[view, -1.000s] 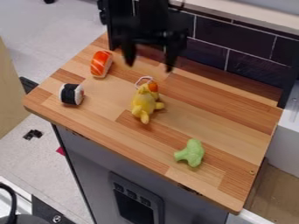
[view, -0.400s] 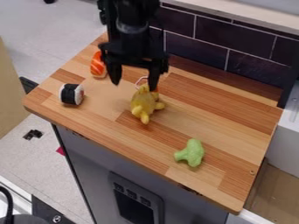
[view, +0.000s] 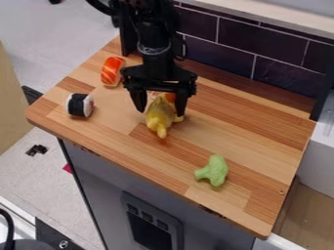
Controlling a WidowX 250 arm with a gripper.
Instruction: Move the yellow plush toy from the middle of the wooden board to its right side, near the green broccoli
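Now that the gripper (view: 160,112) has dropped lower, its wide-apart fingers (view: 139,99) straddle the yellow toy (view: 159,121) near mid-frame.

Seeing dark wall tiles (view: 277,49) with pale grout lines behind a striped wooden worktop (view: 244,132), and a pale ledge (view: 287,19) above. Finding a grey cabinet front (view: 108,183) below, with a dark panel (view: 149,232) set in. Noticing light-grey floor (view: 46,53) at left, a tan surface (view: 11,100) at the edge, and, at right, possibly a white kitchen unit (view: 318,163).
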